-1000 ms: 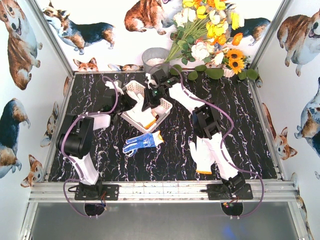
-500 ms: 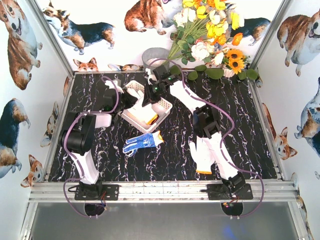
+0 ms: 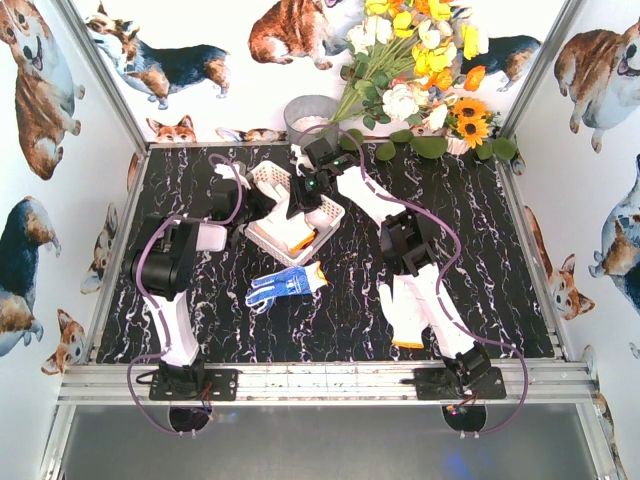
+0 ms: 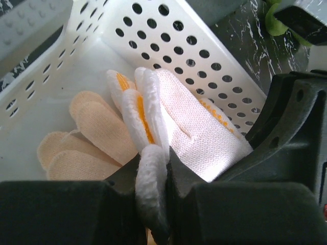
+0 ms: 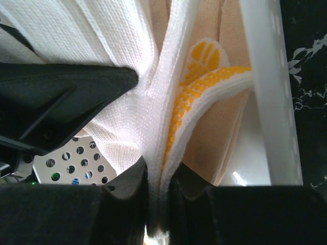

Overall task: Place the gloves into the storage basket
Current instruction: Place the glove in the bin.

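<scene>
The white lattice storage basket point(image 3: 268, 178) sits at the back middle of the table. Both grippers are over it, each shut on the same white glove with orange dots point(image 4: 194, 132). My left gripper point(image 4: 153, 173) pinches a folded edge of it. My right gripper point(image 5: 158, 173) pinches another edge point(image 5: 194, 97). A cream glove point(image 4: 87, 132) lies on the basket floor beneath. In the top view the left gripper point(image 3: 260, 205) and right gripper point(image 3: 298, 203) almost meet. A blue-dotted glove point(image 3: 285, 284) lies on the table in front of the basket. A white glove with an orange cuff point(image 3: 410, 312) lies under the right arm.
A grey metal bucket point(image 3: 310, 115) stands behind the basket. A bunch of flowers point(image 3: 420, 70) leans at the back right. Corgi-print walls and metal rails close in the black marbled table point(image 3: 480, 260).
The left arm's elbow has swung right and inward. Both grippers stay shut on the glove over the basket, shifted only slightly. The two gloves on the table have not moved.
</scene>
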Robot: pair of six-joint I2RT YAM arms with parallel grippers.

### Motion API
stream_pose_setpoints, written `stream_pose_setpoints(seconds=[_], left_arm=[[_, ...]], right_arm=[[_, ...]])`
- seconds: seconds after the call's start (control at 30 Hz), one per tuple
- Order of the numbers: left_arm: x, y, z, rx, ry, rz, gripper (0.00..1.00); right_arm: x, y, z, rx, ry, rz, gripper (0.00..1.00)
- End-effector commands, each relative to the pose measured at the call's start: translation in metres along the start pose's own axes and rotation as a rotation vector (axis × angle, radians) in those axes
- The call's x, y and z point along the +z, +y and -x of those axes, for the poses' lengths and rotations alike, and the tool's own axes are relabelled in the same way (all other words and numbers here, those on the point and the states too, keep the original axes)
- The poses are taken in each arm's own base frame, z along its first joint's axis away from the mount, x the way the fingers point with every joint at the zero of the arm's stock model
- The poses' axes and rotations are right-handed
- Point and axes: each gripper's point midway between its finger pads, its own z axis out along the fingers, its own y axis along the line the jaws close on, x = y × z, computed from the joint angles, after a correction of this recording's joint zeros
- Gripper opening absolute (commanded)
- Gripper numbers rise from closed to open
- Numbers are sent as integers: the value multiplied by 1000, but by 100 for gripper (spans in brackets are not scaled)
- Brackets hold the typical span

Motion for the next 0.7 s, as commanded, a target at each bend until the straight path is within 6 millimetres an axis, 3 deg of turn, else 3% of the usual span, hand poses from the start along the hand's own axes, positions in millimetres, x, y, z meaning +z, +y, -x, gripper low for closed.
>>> stream_pose_setpoints(seconds=[0.0,0.07,0.2,0.33,0.67], left_arm=[[2,13,18,49,-38,38,3],[0,12,22,61,-46,43,10],[-8,9,30,78,-52,65,49],[-20,4,36,95,-65,70,56],[-60,-1,66,156,-132,167,60]], right_arm=[[-3,-9,28,-65,-91,-21,10],[0,-11,24,-62,-78,-21,11],[5,-15,19,-61,-62,-27,12],[7,-15,17,-66,-58,-25,12],[8,-9,16,-91,-50,-3,14]])
